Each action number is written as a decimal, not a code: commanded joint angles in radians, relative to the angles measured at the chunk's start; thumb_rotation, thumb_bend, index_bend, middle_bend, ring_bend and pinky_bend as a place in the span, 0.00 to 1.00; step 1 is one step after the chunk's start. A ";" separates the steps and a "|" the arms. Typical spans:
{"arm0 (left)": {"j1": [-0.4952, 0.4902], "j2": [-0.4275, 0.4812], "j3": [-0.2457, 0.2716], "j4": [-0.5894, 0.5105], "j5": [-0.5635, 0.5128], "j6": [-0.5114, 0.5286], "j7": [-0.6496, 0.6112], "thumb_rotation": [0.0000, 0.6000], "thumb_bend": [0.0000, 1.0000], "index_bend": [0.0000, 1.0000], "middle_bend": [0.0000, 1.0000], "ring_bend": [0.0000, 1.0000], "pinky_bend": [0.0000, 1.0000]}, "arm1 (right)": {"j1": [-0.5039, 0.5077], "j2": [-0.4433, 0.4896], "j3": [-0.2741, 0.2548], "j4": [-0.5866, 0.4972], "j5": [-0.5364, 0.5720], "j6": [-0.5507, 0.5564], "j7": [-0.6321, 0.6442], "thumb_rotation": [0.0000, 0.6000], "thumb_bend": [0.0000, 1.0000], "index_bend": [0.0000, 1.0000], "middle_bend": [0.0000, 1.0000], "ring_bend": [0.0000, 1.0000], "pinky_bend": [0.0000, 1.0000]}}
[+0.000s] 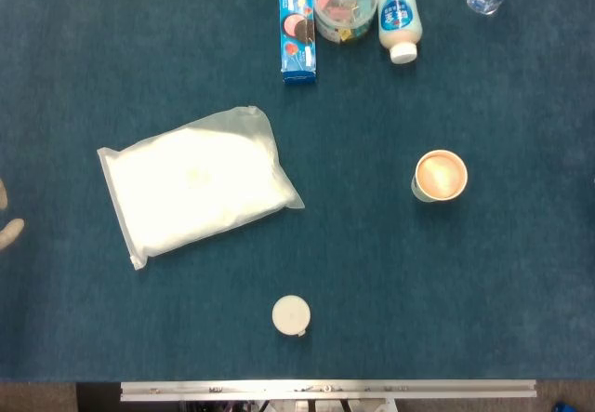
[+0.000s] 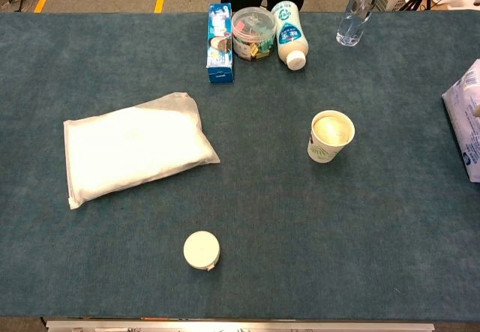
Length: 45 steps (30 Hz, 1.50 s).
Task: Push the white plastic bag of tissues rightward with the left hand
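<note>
The white plastic bag of tissues (image 1: 197, 187) lies flat and slightly askew on the blue cloth, left of centre; the chest view shows the bag (image 2: 135, 149) too. Only pale fingertips of my left hand (image 1: 9, 231) show, at the head view's left edge. They are spread apart, hold nothing, and sit about a hand's width left of the bag without touching it. The chest view does not show this hand. A fingertip of my right hand shows at the chest view's right edge.
A paper cup (image 1: 439, 176) stands to the right of the bag. A small white lid (image 1: 291, 315) lies near the front edge. At the back are a blue box (image 1: 297, 23), a clip jar (image 1: 345, 3), a white bottle (image 1: 396, 12) and a water bottle (image 2: 358, 8). A white-blue packet (image 2: 466, 122) lies at far right.
</note>
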 commanded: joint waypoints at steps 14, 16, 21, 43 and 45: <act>0.002 0.005 0.001 -0.005 0.001 0.002 0.001 1.00 0.06 0.64 0.68 0.45 0.57 | 0.005 0.000 0.005 0.008 0.006 -0.006 0.007 1.00 0.21 0.35 0.44 0.28 0.37; 0.002 0.004 0.001 -0.003 0.000 0.002 0.003 1.00 0.06 0.63 0.67 0.45 0.57 | 0.006 0.001 0.007 0.008 0.009 -0.007 0.010 1.00 0.21 0.35 0.44 0.28 0.37; 0.004 0.000 0.001 0.004 -0.005 0.000 0.013 1.00 0.06 0.63 0.66 0.45 0.57 | 0.009 0.000 0.014 0.013 0.013 -0.004 0.023 1.00 0.21 0.35 0.44 0.28 0.37; 0.020 0.002 0.001 -0.001 -0.029 0.005 0.043 1.00 0.07 0.52 0.72 0.46 0.58 | 0.049 -0.019 0.028 0.059 0.048 -0.068 0.072 1.00 0.21 0.36 0.44 0.28 0.37; 0.020 -0.002 0.007 -0.002 -0.021 0.004 0.057 1.00 0.08 0.52 0.76 0.46 0.57 | 0.044 -0.016 0.022 0.048 0.032 -0.056 0.073 1.00 0.21 0.36 0.44 0.28 0.37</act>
